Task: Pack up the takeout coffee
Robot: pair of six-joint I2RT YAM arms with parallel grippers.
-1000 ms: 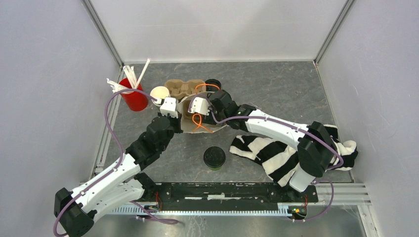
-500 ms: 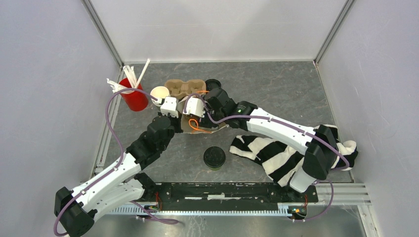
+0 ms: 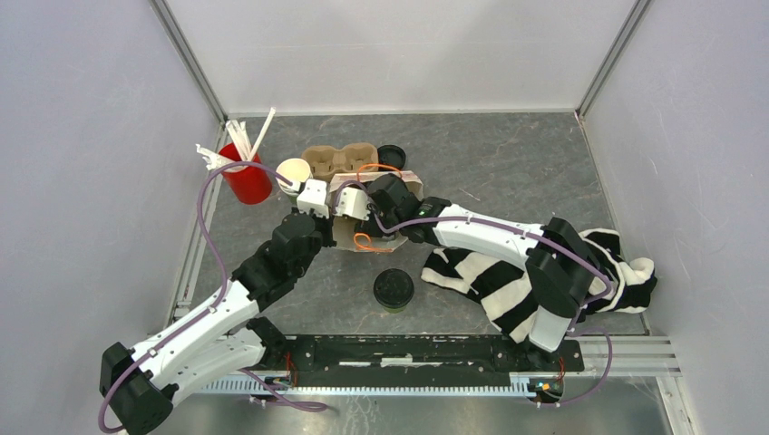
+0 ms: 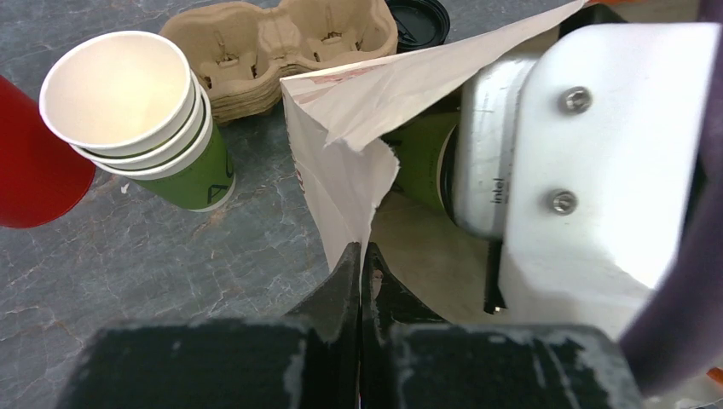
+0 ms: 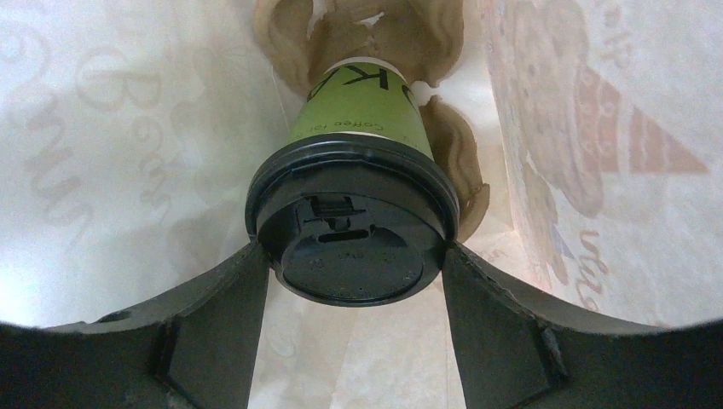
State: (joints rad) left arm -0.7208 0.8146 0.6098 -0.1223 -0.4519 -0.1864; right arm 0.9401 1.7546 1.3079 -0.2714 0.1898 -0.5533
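A green takeout coffee cup (image 5: 358, 102) with a black lid (image 5: 349, 230) is held tilted over a brown pulp carrier (image 5: 452, 145) inside a paper bag (image 4: 341, 162). My right gripper (image 5: 354, 253) reaches into the bag, and its fingers press both sides of the lid. At the bag's left edge my left gripper (image 4: 360, 256) is shut on the paper and holds the mouth up. A second lidded green cup (image 3: 394, 289) stands on the table in front of the bag (image 3: 343, 234).
A stack of open green cups (image 4: 128, 111) and a stack of pulp carriers (image 4: 281, 43) stand behind the bag, with a loose black lid (image 4: 418, 17) beside them. A red cup with white straws (image 3: 245, 177) is at the left. A striped cloth (image 3: 508, 281) lies under the right arm.
My right gripper has pushed left, deeper into the bag, with the cup. The bag and its orange handles shifted with it. My left gripper has kept its hold.
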